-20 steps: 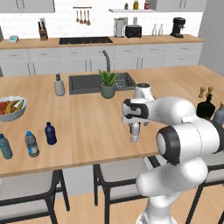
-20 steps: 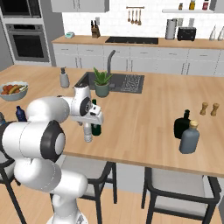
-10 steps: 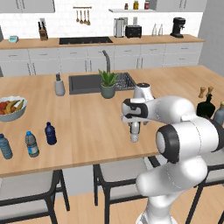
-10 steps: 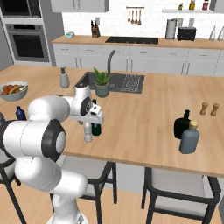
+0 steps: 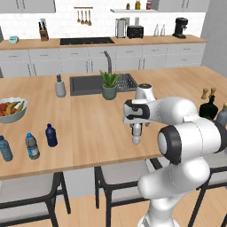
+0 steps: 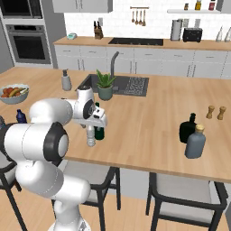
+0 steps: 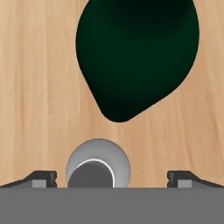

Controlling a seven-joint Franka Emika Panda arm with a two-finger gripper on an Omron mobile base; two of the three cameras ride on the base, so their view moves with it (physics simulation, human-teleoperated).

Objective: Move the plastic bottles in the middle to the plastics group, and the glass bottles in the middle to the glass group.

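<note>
Pincer [image 7: 112, 177] points straight down over the wooden desk [image 5: 88, 128], near its front edge, jaws spread fully wide & holding nothing. Hand view: the 2 dark fingertips [image 7: 41, 178] stand far apart, w/ the clear greyish bottle [image 7: 98, 164] between them, seen from above – round grey shoulder, cap top in the middle; gaps both sides, no contact visible. Same bottle in left base view [image 5: 137, 134] & right base view [image 6: 91, 136]: upright, directly under the hand.

Dark green bottle [image 7: 135, 57] stands just beside the greyish one, on its far side; in right base view [image 6: 99, 131] it's partly behind the hand, upright. In left base view it's hidden by the arm.

Navy bottle [image 5: 51, 135] is well apart, at the desk's left end, near the 2 blue-labelled water bottles [image 5: 31, 146] – one of those at [image 5: 5, 148], close to the left frame edge. All 3 upright. Fruit bowl [image 5: 11, 110] sits behind them.

Right end of desk: squat black bottle [image 6: 187, 128] & grey-blue bottle [image 6: 196, 141] just beside each other, upright; 2 small pepper mills [image 6: 215, 112] behind them.

Mid desk, further back: sink [image 5: 88, 84] w/ tap, potted plant [image 5: 109, 86] at its front edge, soap dispenser [image 5: 60, 87] to the sink's left
</note>
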